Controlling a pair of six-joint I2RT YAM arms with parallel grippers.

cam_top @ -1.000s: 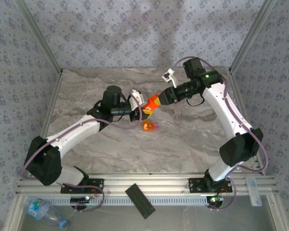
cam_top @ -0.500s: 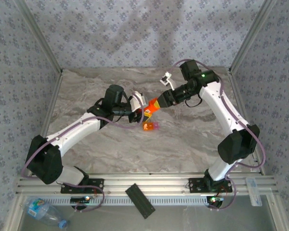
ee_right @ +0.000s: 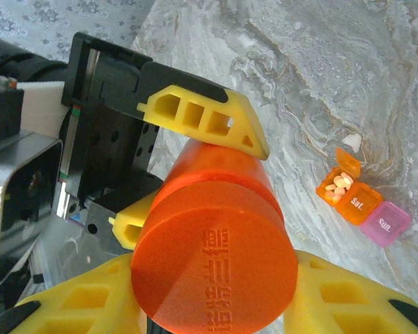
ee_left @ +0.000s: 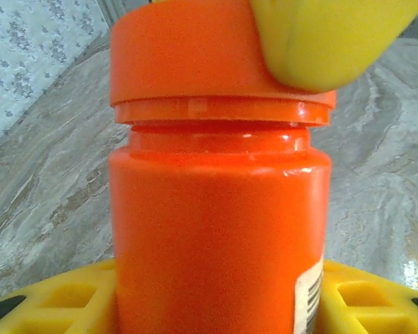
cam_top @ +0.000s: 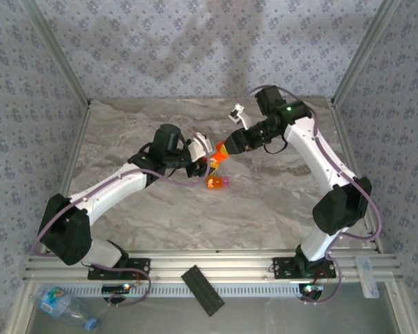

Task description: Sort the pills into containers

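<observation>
- Marble table (cam_top: 265,202) — both arms meet above its middle.
- Left gripper (cam_top: 205,158): yellow fingers (ee_right: 202,118) clamped on the body of the orange pill bottle (ee_left: 216,229), which is held off the table.
- Right gripper (cam_top: 228,147): pinched tight on the bottle's cap (ee_right: 216,268) (cap sits on the neck).
- Orange compartment (ee_right: 338,189) with its pink piece (ee_right: 386,223) lies on the table nearby — lid up, pale pills (ee_right: 341,182) inside.

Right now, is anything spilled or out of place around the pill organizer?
A small white bit lies loose on the marble table, right beside the open lid of the orange compartment next to Sat. It may be a stray pill. The orange pill bottle is capped, and nothing else looks off.
</observation>
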